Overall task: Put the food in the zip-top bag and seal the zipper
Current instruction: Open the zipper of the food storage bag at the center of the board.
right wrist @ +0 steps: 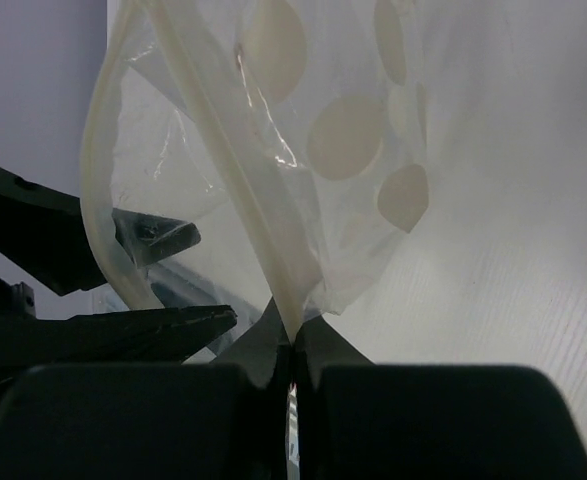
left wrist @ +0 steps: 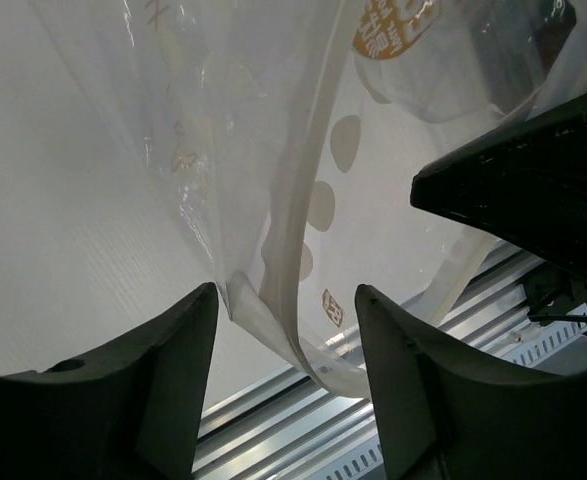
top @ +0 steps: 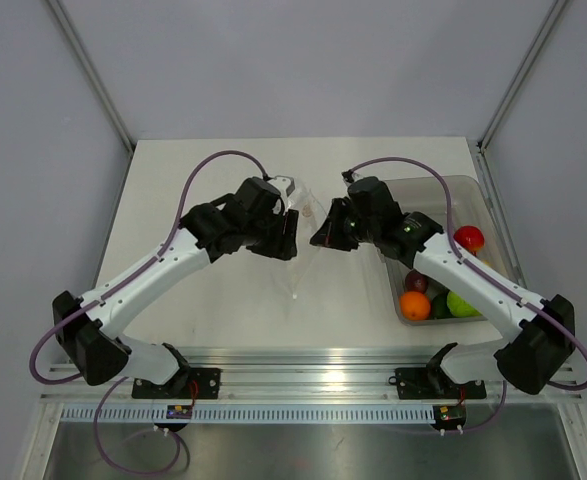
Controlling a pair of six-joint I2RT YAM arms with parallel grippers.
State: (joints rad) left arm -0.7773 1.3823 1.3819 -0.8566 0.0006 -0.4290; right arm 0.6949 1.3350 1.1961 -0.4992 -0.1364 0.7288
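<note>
Grey walls close round a white worktop. Both arms meet above its middle, toward the far edge, with the bag hung between them. It is lifted off the surface, probably so that its mouth can be pulled apart for loading.

The right pincer is clamped flat on the bag's rim, the zipper running up out of its tips; this looks like the anchor hold. The left pincer stands about half open. The zipper strip passes between its fingers and brushes one of them, but nothing is pinched, so the bag hangs from the right side alone.

No food is in the bag yet. The orange, the plum and the green rounds sit in the tub by the right edge.
</note>
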